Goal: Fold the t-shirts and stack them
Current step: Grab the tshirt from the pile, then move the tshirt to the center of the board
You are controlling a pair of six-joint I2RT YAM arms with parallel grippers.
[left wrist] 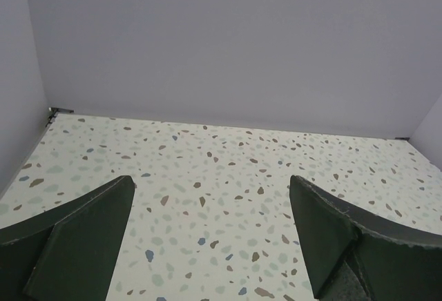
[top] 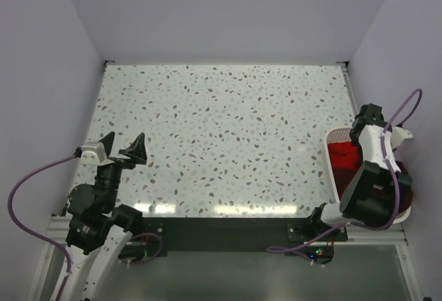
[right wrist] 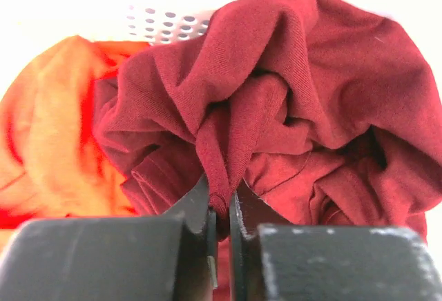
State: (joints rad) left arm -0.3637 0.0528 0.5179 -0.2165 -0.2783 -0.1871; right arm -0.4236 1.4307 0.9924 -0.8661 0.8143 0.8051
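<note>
A crumpled dark maroon t-shirt (right wrist: 290, 94) fills the right wrist view, and my right gripper (right wrist: 221, 208) is shut on a fold of it. A brighter red t-shirt (right wrist: 48, 142) lies to its left in the same view. From above, the red cloth (top: 343, 157) shows inside the white mesh basket (top: 336, 135) at the table's right edge, with the right arm (top: 373, 170) reaching down over it. My left gripper (top: 123, 149) hangs open over the near left of the table, nothing between its fingers (left wrist: 90, 232).
The speckled tabletop (top: 228, 128) stretches between the arms. Grey walls (top: 228, 11) close in the back and both sides. The basket's perforated wall (right wrist: 166, 25) shows behind the shirts.
</note>
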